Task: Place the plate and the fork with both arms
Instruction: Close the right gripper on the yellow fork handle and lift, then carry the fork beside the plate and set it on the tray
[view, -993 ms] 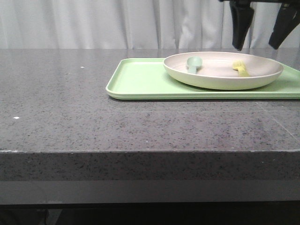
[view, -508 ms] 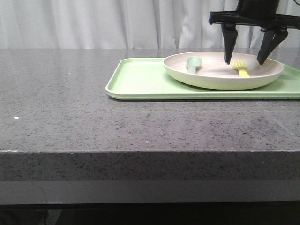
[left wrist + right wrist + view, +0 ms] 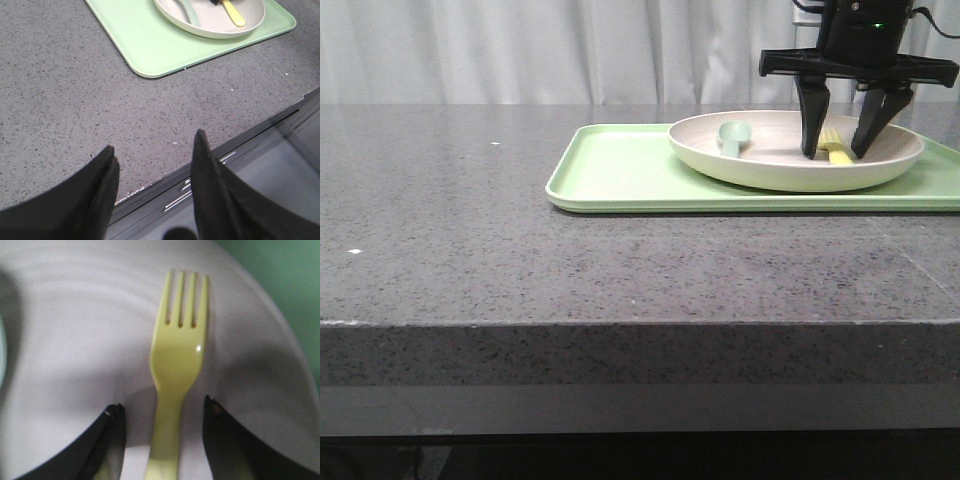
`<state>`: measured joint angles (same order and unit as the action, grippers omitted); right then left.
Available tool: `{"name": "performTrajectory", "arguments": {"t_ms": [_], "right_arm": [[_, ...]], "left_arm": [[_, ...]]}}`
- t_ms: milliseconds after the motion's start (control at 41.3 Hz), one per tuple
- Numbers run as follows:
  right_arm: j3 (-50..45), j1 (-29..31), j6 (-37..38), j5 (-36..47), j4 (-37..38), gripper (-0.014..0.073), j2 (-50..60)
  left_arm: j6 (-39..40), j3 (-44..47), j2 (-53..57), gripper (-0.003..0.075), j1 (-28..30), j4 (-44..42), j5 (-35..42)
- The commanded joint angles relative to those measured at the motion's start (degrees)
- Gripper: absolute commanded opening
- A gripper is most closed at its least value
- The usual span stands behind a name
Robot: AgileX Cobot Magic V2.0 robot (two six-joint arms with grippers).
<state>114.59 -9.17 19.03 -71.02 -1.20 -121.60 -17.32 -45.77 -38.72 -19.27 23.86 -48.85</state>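
Over on your left, the left gripper (image 3: 152, 165) hangs above the near edge of the grey stone table (image 3: 470, 230) with its fingers spread apart and nothing between them — it sits well clear of everything you care about. Moving right, you've got the light-green tray (image 3: 610, 175) lying flat on the table, its left part bare. On the tray's right part sits the plate (image 3: 770, 172), cream and shallow, and inside it, toward the left, a pale grey-green spoon (image 3: 732, 135). Next along, the fork (image 3: 836, 150) lies flat on the plate's floor, right of the spoon, tines pointing away from you. And there's your right gripper (image 3: 834, 152) — down inside the plate, one finger on each side of the fork's handle. From the right wrist view the fork (image 3: 177, 375) runs straight up the middle of the gap, a sliver of plate (image 3: 75, 340) showing on either side of the handle; the fingers stand apart and aren't touching it.
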Motion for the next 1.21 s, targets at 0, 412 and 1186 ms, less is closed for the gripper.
{"name": "performTrajectory", "arguments": {"t_ms": [0, 412, 1186], "right_arm": [[1.8, 0.4, 0.0, -5.5, 0.1, 0.0326, 3.3], [1.8, 0.3, -0.2, -5.5, 0.1, 0.0132, 3.3], [2.2, 1.3, -9.7, -5.6, -1.3, 0.0055, 14.7]], "left_arm": [[-0.1, -1.5, 0.1, 0.0335, 0.1, 1.9, 3.5], [-0.1, -1.5, 0.1, 0.0335, 0.1, 1.9, 3.5], [-0.1, -1.5, 0.1, 0.0335, 0.1, 1.9, 3.4]]}}
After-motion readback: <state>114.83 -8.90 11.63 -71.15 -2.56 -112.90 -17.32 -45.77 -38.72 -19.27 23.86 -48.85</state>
